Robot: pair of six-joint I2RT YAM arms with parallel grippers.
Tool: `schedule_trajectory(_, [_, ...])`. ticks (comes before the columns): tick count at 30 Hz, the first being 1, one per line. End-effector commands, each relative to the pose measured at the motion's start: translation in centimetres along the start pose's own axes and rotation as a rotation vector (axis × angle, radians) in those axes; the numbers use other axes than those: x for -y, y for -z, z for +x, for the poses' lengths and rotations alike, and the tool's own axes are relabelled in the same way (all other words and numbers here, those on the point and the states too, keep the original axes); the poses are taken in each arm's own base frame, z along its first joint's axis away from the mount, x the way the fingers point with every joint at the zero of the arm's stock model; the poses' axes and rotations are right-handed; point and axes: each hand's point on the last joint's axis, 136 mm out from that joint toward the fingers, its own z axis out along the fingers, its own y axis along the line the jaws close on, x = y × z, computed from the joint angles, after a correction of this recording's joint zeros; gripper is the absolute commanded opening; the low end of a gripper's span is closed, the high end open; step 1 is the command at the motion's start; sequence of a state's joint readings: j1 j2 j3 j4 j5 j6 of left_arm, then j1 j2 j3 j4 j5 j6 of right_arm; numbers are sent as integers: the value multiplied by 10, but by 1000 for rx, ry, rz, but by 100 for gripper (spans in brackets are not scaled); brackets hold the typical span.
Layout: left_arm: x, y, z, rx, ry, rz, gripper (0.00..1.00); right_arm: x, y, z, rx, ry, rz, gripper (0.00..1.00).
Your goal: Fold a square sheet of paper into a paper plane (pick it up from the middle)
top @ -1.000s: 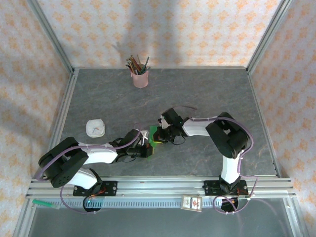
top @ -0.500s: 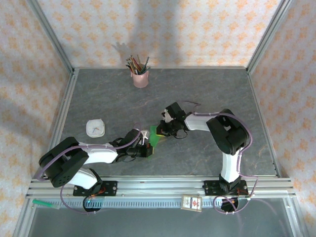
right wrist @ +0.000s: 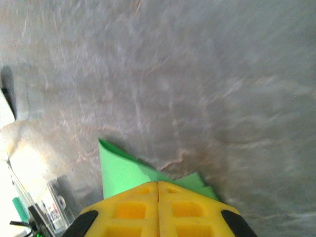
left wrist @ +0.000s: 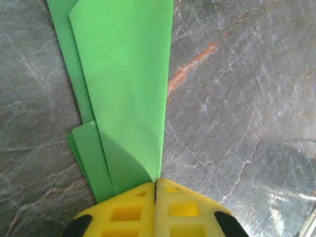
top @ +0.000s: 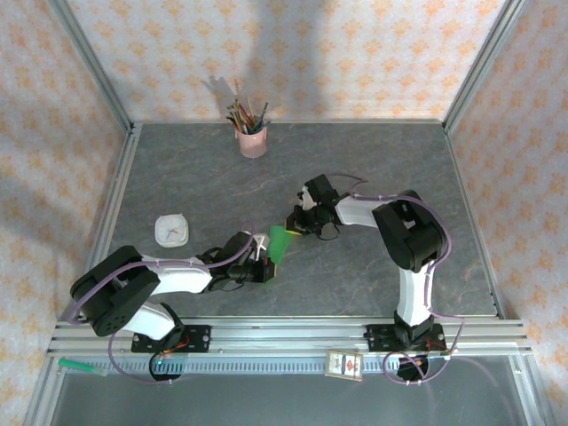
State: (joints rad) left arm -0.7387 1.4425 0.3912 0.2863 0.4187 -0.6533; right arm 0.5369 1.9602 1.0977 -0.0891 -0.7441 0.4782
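Paper — left hand pinching one end, right hand sliding along the fold to the other.

The left arm and right arm share one build: white shell links between rounded black joint housings, with a lilac cable looping along each. Black bases sit at the desk's 6 o'clock edge, with reddish wiring. The left gripper and right gripper have yellow fingers moulded with square recesses, black at the outer corners.
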Motion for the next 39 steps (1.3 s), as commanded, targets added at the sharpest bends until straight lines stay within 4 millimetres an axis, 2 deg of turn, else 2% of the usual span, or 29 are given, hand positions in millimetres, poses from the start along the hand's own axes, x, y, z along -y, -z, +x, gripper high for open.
schedule_trajectory(1, [-69, 6, 76, -248, 59, -248, 0, 47, 9, -42, 148, -26, 165, 8])
schedule_trajectory(5, [-62, 4, 70, -237, 55, -229, 0, 52, 16, -55, 170, -39, 165, 8])
schedule_trajectory(9, [-42, 1, 52, -182, 64, -171, 0, 41, 33, -67, 216, -20, 146, 9])
schedule_trajectory(11, [-22, -1, 33, -125, 71, -119, 0, 32, 45, -70, 246, 3, 142, 10])
schedule_trajectory(15, [17, 6, -10, 6, 89, -17, 14, 25, 70, -66, 312, 19, 159, 15])
schedule_trajectory(17, [35, 15, -34, 81, 98, 28, 20, 26, 82, -57, 342, 22, 182, 18])
schedule_trajectory(20, [49, 34, -63, 188, 112, 55, 29, 26, 94, -35, 379, 28, 219, 21])
schedule_trajectory(22, [45, 49, -77, 256, 127, 40, 34, 19, 99, -20, 408, 45, 229, 25])
schedule_trajectory(24, [28, 64, -87, 325, 150, -14, 40, 6, 95, -3, 418, 62, 222, 29])
schedule_trajectory(28, [-16, 93, -102, 444, 213, -116, 50, -20, 70, 28, 402, 98, 244, 49])
schedule_trajectory(31, [-36, 106, -110, 484, 258, -126, 52, -32, 48, 41, 393, 121, 294, 60])
schedule_trajectory(34, [-41, 109, -111, 491, 268, -111, 53, -39, 29, 46, 389, 140, 359, 69])
schedule_trajectory(36, [-40, 107, -110, 485, 266, -100, 53, -37, 18, 49, 384, 150, 420, 71])
schedule_trajectory(39, [-41, 102, -104, 465, 269, -82, 53, -28, 13, 47, 404, 159, 530, 71])
